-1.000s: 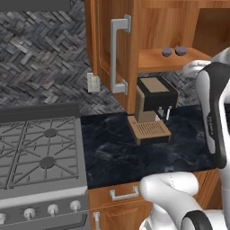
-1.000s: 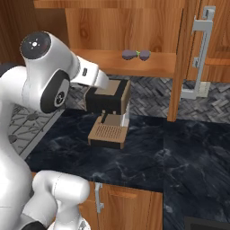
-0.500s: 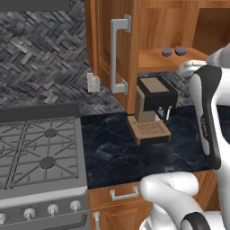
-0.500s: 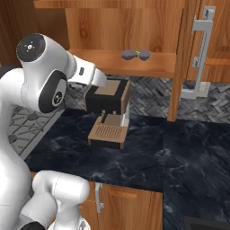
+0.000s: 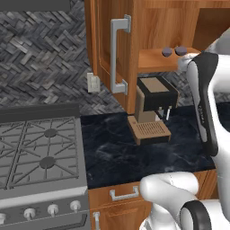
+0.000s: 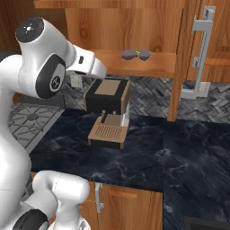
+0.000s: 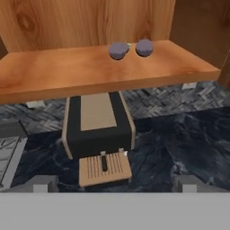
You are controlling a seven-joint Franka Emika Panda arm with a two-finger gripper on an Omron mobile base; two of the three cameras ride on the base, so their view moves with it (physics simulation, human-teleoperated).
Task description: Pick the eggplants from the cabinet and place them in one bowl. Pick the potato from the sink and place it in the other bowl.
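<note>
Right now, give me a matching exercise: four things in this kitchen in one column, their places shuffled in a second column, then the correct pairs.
Things:
1. eggplants
2. coffee machine
3. stove
4. silver bar handle

Places:
A. on the dark marble counter, under the shelf
B. on the open cabinet door
C. side by side on the wooden cabinet shelf
D. left of the counter in the left base view

Pairs: 1-C, 2-A, 3-D, 4-B
</note>
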